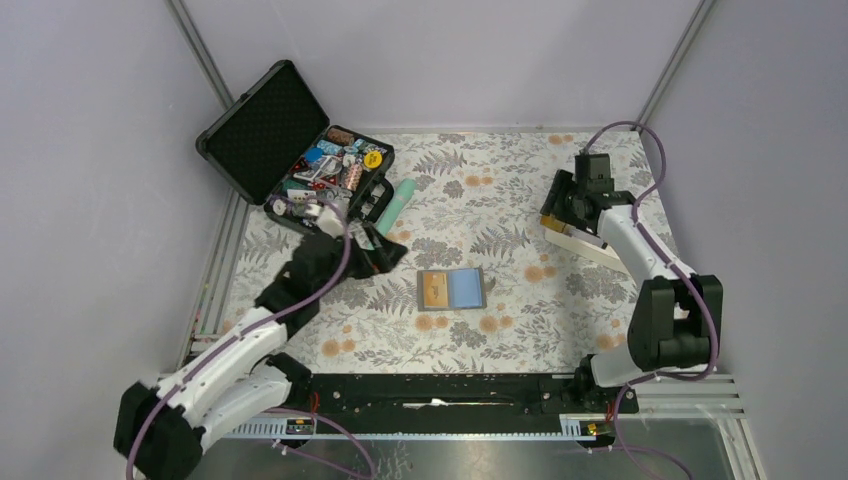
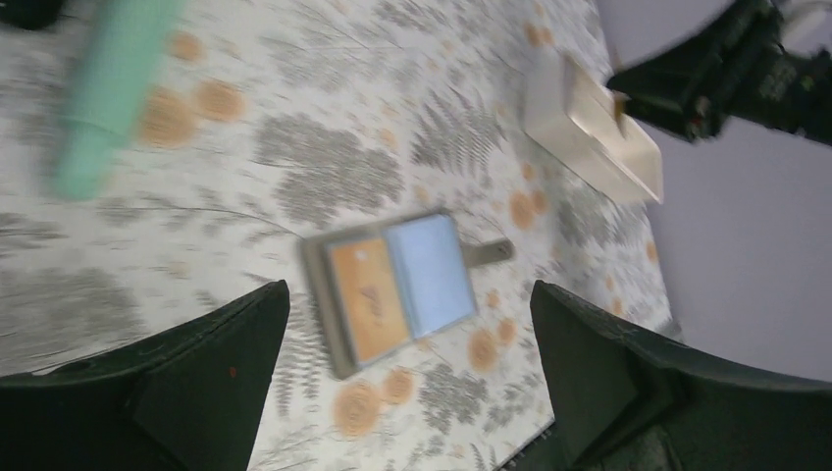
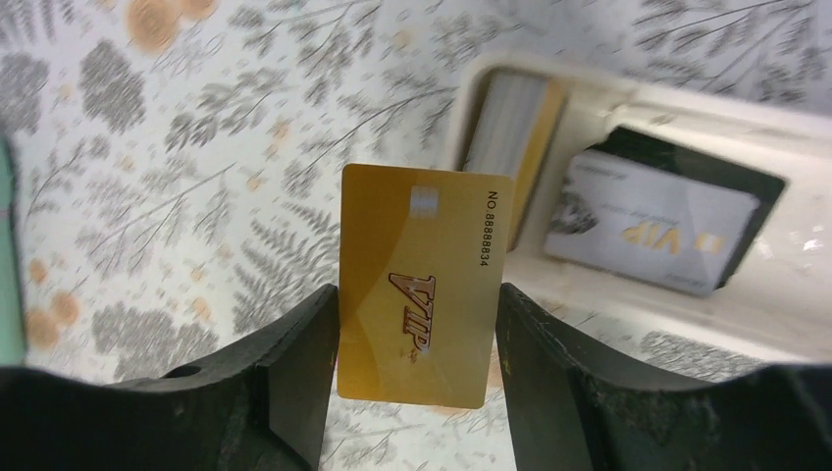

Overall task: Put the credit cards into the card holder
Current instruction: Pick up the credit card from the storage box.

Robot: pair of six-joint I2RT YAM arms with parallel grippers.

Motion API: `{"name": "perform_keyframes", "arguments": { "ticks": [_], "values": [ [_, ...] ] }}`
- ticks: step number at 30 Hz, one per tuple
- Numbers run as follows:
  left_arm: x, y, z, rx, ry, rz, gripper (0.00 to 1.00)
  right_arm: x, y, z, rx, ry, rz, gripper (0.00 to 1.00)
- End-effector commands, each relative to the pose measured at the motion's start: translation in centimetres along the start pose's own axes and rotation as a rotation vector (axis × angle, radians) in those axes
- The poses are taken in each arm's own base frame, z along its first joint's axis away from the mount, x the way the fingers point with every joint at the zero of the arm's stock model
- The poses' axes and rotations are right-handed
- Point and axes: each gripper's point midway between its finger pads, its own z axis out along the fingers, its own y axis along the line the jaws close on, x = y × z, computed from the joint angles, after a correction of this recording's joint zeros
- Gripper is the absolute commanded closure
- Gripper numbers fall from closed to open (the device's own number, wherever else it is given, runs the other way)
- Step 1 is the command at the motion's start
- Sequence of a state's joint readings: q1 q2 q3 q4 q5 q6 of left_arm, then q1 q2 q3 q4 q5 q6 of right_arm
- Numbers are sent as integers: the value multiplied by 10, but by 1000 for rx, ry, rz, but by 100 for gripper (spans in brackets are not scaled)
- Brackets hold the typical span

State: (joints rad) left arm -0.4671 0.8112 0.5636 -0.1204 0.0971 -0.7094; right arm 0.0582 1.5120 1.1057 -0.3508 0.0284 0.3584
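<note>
The card holder (image 1: pixel 451 289) lies open on fern-printed cloth (image 1: pixel 500 200) between plain pale walls (image 1: pixel 90 200).

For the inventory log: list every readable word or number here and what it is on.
"VIP": gold card in the right pincer.
"NO.88888834": same card, along its edge.
"VIP": grey card in the tray.
Too blurred: mark on the orange card in the holder; labels in the black case.

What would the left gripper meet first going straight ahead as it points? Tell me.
Probably the card holder, lying open straight ahead of the left gripper and its spread fingers, an orange card and a blue card in it. Depth is unclear.
</note>
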Motion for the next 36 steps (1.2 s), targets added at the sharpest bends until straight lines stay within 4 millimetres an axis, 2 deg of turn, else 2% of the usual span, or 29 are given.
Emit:
{"name": "perform_keyframes", "arguments": {
  "ticks": [1,5,8,12,18,23,32,36],
  "values": [
    [-9,-80,22,269,-132,-95,2,18,45,-26,-132,-3,-11,57],
    [11,-113,40,353,-138,-115,3,44,83,-36,-237,15,10,57],
    [20,-129,48,387,-154,-103,4,62,114,-46,-328,34,24,58],
    [29,-133,58,396,-164,-119,5,79,149,-61,-428,55,24,58],
    [42,-135,69,370,-134,-120,10,84,188,-82,-533,53,16,58],
    [48,-129,79,321,-106,-107,18,92,200,-91,-560,70,0,58],
    [59,-126,96,263,-60,-125,43,102,215,-100,-594,84,-20,58],
    [61,-122,99,246,-54,-134,61,104,218,-101,-599,85,-26,58]
  ]
}}
